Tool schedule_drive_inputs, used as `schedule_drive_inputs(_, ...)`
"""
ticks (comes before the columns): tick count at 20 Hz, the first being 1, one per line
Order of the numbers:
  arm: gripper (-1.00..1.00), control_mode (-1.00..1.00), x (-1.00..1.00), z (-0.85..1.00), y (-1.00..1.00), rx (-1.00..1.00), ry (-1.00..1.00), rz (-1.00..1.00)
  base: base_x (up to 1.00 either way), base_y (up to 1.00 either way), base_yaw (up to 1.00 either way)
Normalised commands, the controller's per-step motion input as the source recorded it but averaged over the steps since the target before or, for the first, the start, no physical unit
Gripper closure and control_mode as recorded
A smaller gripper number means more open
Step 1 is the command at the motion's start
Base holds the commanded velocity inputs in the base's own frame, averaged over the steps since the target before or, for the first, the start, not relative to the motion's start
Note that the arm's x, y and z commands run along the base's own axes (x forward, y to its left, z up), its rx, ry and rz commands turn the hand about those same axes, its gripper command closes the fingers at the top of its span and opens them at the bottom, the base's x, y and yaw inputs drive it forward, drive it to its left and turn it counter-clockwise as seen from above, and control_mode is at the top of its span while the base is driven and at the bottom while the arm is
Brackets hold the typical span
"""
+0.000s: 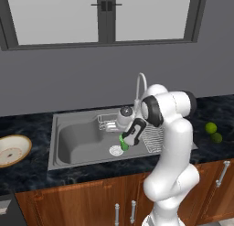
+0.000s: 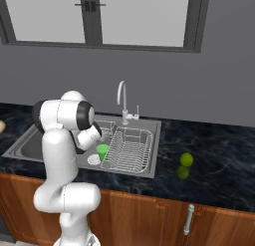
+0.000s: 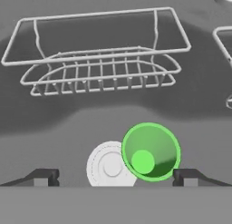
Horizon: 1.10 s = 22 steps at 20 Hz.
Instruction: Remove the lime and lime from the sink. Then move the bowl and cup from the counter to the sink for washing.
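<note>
The bright green cup (image 3: pixel 150 151) stands upright on the floor of the sink (image 1: pixel 55 142), just beside the round white drain (image 3: pixel 108 166). My gripper (image 3: pixel 115 175) hangs open over it, and the cup sits nearer one fingertip (image 3: pixel 186 175) without touching either. From the base views the cup (image 2: pixel 102 151) shows just under my hand (image 1: pixel 131 134). Two limes lie on the counter right of the sink, a brighter one (image 2: pixel 187 159) and a darker one (image 2: pixel 183 172). The tan-rimmed bowl (image 1: pixel 13 149) rests on the counter at the far left.
A wire dish rack (image 2: pixel 130 149) fills the sink's right part and a small wire basket (image 3: pixel 102 66) hangs on the back wall. The chrome faucet (image 2: pixel 121 98) rises behind the basin. Black counter (image 2: pixel 219 155) stretches to the right, above wooden cabinets.
</note>
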Motion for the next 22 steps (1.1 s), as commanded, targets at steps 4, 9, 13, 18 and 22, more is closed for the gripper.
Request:
schedule_drive_inputs(4,-1.0,-1.0,-0.29,0.44,0.0,0.0,0.02,0.0,0.0,0.0,0.0)
schedule_drive_inputs(9,-1.0,-1.0,-0.31,0.43,0.0,0.0,0.03,0.0,0.0,0.0,0.0)
schedule_drive_inputs(13,-1.0,-1.0,-0.25,0.44,0.04,0.0,0.07,0.0,0.0,0.0,0.0)
schedule_drive_inputs(18,-1.0,-1.0,-0.1,0.48,0.07,0.0,0.12,0.0,0.0,0.0,0.0)
schedule_drive_inputs(22,-1.0,-1.0,-0.01,0.54,0.11,0.0,0.16,0.0,0.0,0.0,0.0)
